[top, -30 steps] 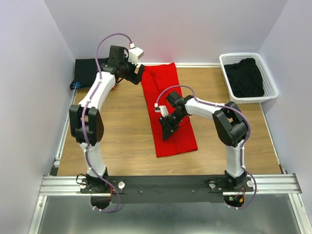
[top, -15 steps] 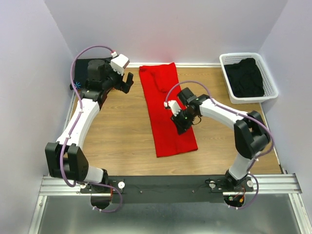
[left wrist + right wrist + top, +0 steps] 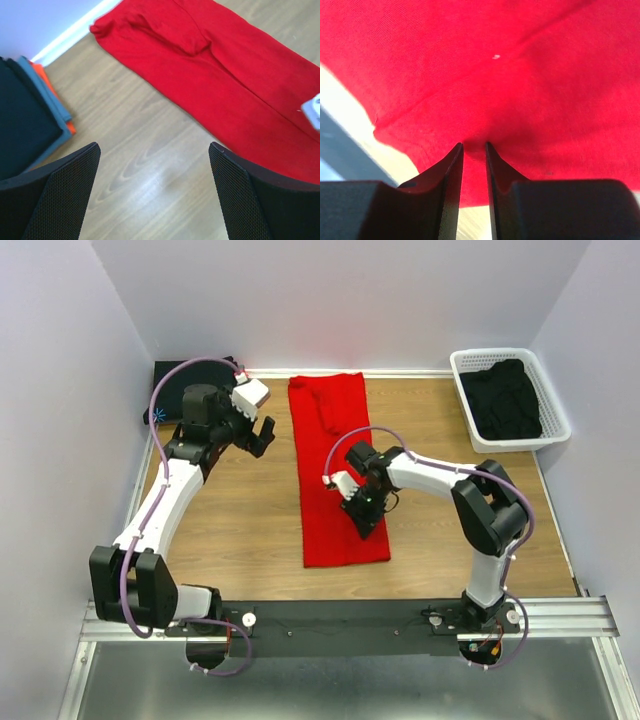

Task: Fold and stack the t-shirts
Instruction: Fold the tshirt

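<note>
The red t-shirt [image 3: 335, 440] lies as a long, narrow folded strip down the middle of the wooden table [image 3: 240, 520], running from the back wall at the top centre of the overhead view toward the lower centre. The right gripper [image 3: 365, 520] sits on the strip's lower part; in its wrist view its fingers [image 3: 451, 170] are almost together, with flat red cloth [image 3: 520, 75] showing through the open slit. The left gripper [image 3: 262, 432] hangs above bare wood just left of the shirt, spread wide with nothing between its fingers [image 3: 70, 185]. Black t-shirts [image 3: 505, 400] fill the white basket [image 3: 510, 353] at upper right. A folded pile [image 3: 180, 380] sits at upper left.
</note>
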You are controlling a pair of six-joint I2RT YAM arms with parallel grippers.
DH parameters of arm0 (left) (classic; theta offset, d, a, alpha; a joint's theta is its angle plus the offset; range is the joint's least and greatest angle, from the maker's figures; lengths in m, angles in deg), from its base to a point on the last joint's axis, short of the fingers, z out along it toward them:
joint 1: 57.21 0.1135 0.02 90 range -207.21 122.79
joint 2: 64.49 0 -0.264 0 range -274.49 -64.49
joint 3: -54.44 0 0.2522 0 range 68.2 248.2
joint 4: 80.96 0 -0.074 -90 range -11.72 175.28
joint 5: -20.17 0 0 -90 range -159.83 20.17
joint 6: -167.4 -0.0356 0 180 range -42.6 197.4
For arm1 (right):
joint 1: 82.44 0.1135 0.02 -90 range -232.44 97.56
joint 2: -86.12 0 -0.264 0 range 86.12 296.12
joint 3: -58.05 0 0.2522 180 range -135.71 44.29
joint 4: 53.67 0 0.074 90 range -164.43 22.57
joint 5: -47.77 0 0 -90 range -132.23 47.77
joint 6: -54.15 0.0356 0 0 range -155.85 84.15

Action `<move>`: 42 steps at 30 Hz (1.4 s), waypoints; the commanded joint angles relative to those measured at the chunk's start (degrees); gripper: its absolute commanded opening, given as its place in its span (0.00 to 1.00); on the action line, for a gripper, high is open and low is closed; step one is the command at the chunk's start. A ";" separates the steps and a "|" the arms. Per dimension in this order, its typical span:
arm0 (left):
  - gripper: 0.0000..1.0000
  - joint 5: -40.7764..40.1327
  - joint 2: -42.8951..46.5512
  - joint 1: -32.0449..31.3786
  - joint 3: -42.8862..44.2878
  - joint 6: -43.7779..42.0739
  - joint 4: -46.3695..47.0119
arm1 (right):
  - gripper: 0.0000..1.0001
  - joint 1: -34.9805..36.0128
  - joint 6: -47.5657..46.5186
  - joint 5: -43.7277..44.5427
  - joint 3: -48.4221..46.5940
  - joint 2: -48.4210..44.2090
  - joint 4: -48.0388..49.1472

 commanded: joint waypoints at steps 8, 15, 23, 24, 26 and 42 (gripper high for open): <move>0.94 13.88 5.84 0.14 -4.24 -15.86 -12.07 | 0.47 3.33 0.20 -3.83 -0.33 -7.87 2.27; 0.87 16.80 11.64 -8.11 -12.23 -44.25 -29.38 | 0.61 3.60 -15.28 -1.53 6.62 -27.12 2.80; 0.85 12.05 19.47 -25.26 -23.04 -51.56 -28.96 | 0.62 12.55 -20.39 1.54 23.92 -36.72 13.42; 0.84 10.23 19.73 -28.48 -24.88 -52.17 -28.35 | 0.63 13.52 -21.00 2.33 25.42 -37.42 16.30; 0.84 7.94 20.52 -31.57 -26.47 -52.62 -25.98 | 0.63 15.54 -21.27 2.95 27.80 -38.13 18.43; 0.58 -2.01 12.97 -45.82 -35.00 -49.46 -13.05 | 0.57 18.19 -25.84 5.06 35.28 -32.16 26.00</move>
